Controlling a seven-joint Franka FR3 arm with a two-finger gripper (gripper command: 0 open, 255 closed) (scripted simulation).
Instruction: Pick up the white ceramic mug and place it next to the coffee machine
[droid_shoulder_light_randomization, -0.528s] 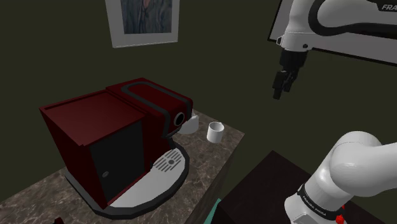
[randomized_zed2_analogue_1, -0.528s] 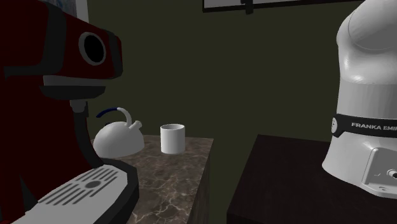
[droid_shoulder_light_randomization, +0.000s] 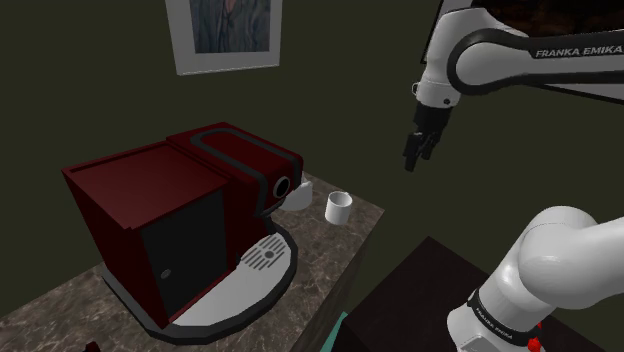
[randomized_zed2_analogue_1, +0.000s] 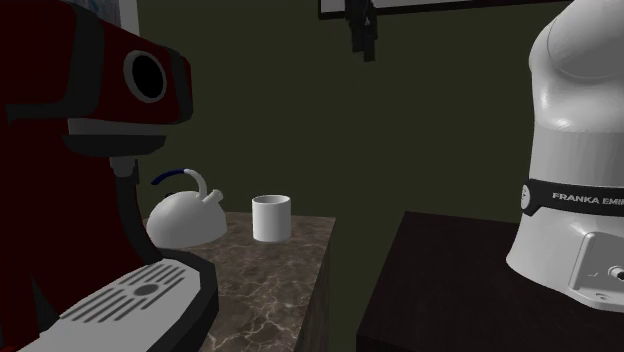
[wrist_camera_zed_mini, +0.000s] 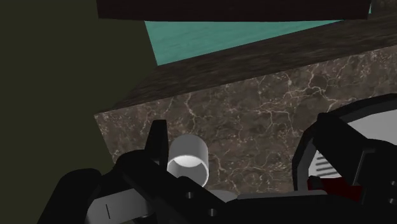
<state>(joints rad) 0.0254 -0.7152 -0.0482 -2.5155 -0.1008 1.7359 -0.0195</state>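
While the pincer (droid_shoulder_light_randomization: 411, 160) hangs high above the mug (droid_shoulder_light_randomization: 339, 207) and well apart from it, the task stands at its first step, the approach. The mug, white and upright, sits near a corner of the marbled surface (droid_shoulder_light_randomization: 345, 248), near a white kettle (randomized_zed2_analogue_1: 185, 215) that stands between it and the red coffee machine (droid_shoulder_light_randomization: 180, 215). The pincer carries nothing; it is open. The next move likely calls for a descent over the mug, spread wide enough to span it and kept clear of the kettle.
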